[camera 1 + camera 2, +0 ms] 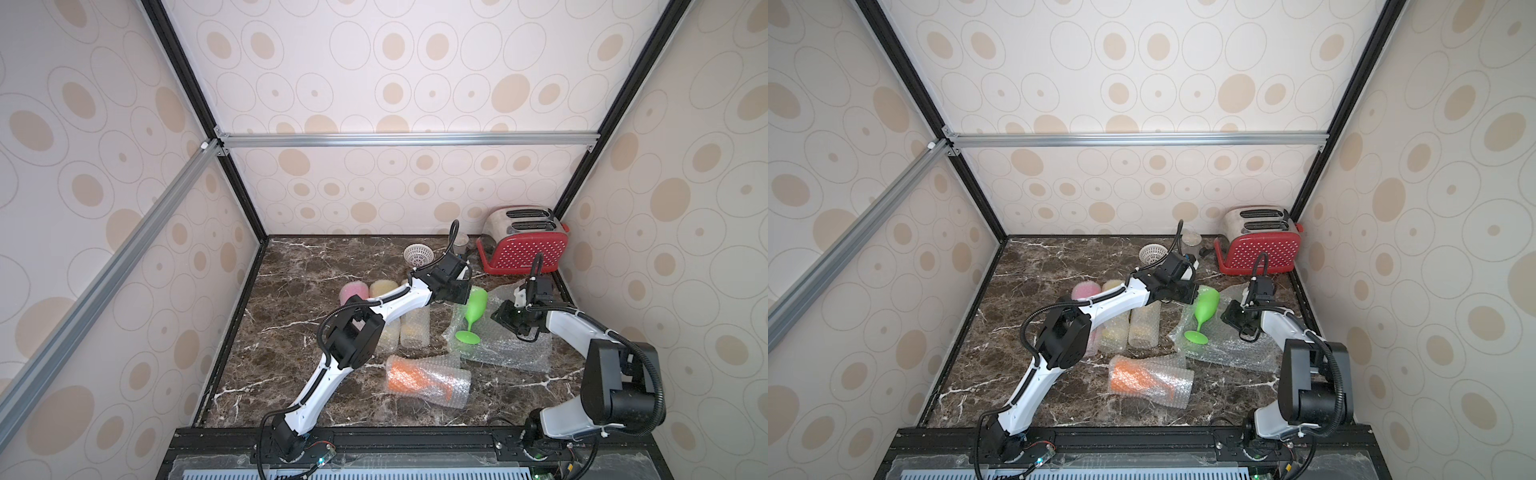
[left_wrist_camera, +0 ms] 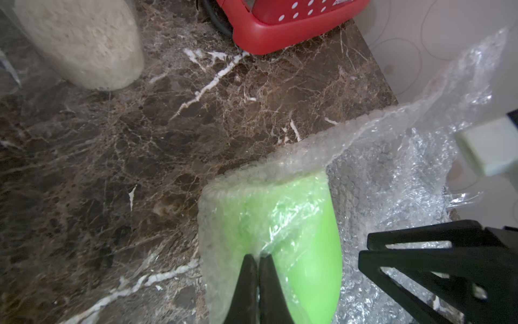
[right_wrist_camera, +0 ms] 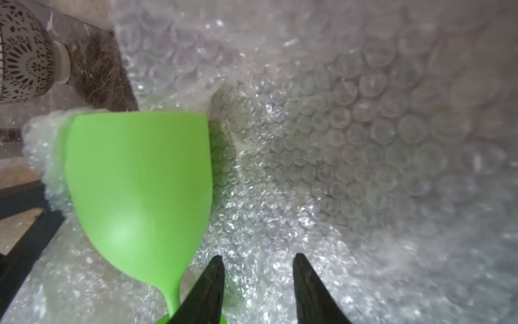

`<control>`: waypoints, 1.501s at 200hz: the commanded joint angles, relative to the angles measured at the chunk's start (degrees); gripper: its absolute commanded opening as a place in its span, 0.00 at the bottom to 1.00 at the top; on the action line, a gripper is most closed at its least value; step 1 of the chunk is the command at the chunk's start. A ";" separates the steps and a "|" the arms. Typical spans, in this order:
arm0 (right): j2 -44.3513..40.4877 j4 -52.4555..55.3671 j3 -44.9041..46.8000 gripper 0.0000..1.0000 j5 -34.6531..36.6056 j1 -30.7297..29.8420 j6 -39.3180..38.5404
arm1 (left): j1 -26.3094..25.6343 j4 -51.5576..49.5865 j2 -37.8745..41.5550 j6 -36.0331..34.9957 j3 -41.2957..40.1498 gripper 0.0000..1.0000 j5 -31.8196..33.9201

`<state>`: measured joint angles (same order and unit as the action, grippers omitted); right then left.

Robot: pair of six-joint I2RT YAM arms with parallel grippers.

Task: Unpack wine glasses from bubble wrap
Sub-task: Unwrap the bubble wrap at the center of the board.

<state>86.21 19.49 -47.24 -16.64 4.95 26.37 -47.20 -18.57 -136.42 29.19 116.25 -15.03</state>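
A green wine glass (image 1: 473,307) (image 1: 1206,305) lies on an opened sheet of bubble wrap (image 1: 507,353) (image 1: 1237,349) at the right of the marble table. One flap of the wrap (image 2: 238,202) still drapes over its bowl (image 2: 308,238). My left gripper (image 2: 259,256) (image 1: 463,293) is shut on a fold of that flap at the bowl. My right gripper (image 3: 258,259) (image 1: 505,318) is open over the sheet (image 3: 336,140), just beside the glass's stem (image 3: 173,294). An orange glass in a wrap tube (image 1: 424,380) lies near the front. Pink (image 1: 353,293) and yellow (image 1: 382,289) wrapped glasses lie partly under my left arm.
A red toaster (image 1: 523,249) (image 2: 280,25) stands at the back right corner. A white perforated bowl (image 1: 417,254) (image 3: 22,56) and a clear jar (image 1: 460,241) (image 2: 84,42) stand near the back wall. Walls close in three sides of the table.
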 commanded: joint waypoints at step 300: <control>-10.04 8.64 1.32 0.41 0.41 8.58 -3.21 | 5.07 10.77 4.87 6.23 -12.94 0.00 -4.82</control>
<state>77.28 24.38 -42.54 -13.32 14.22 26.37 -42.15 -9.26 -129.71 34.41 99.85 -17.63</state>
